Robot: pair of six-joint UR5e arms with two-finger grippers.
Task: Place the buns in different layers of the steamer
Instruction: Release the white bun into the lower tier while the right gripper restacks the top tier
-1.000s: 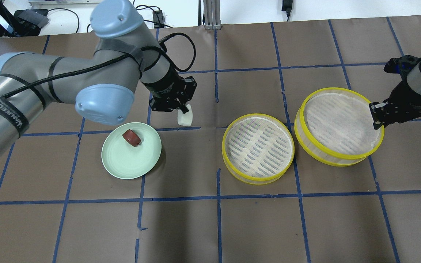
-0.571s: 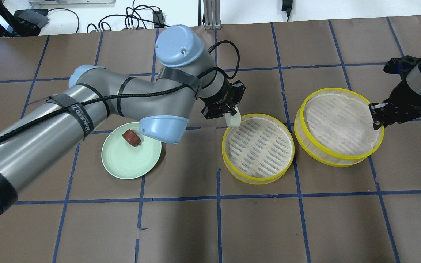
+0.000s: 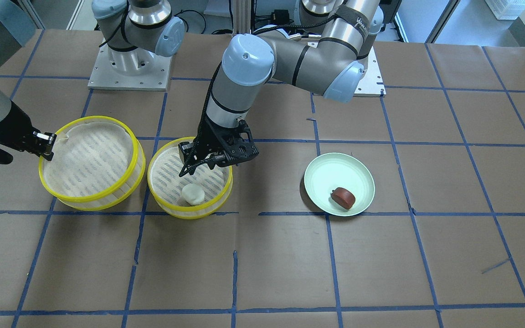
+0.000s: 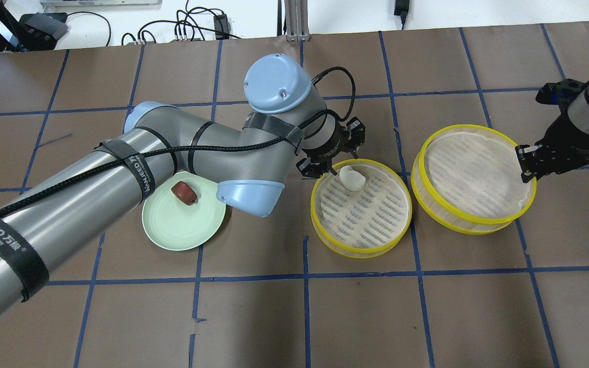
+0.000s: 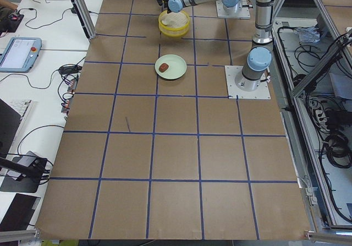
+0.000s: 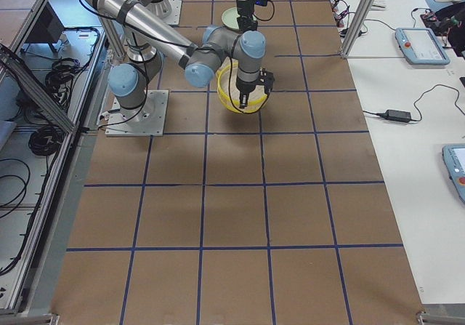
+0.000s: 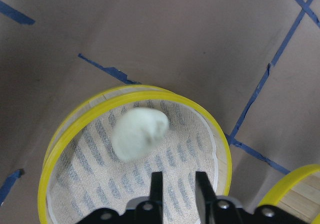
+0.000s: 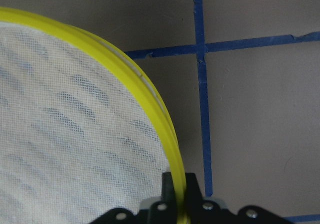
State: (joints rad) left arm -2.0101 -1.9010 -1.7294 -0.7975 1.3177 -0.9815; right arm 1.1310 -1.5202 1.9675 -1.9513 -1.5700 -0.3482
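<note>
Evidently, the white bun (image 7: 139, 134) lies in the open tier (image 7: 140, 92) just ahead of the narrowly parted, empty left fingers (image 7: 157, 188), while the right fingers (image 8: 191, 184) clamp the second tier's rim (image 8: 150, 103), holding it aside, perhaps tilted, so this layer loads first.

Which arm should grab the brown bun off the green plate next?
Left. The left gripper is empty, open, and nearer the brown bun on the plate. The right gripper grips the rim of a steamer tier, farther away.
</note>
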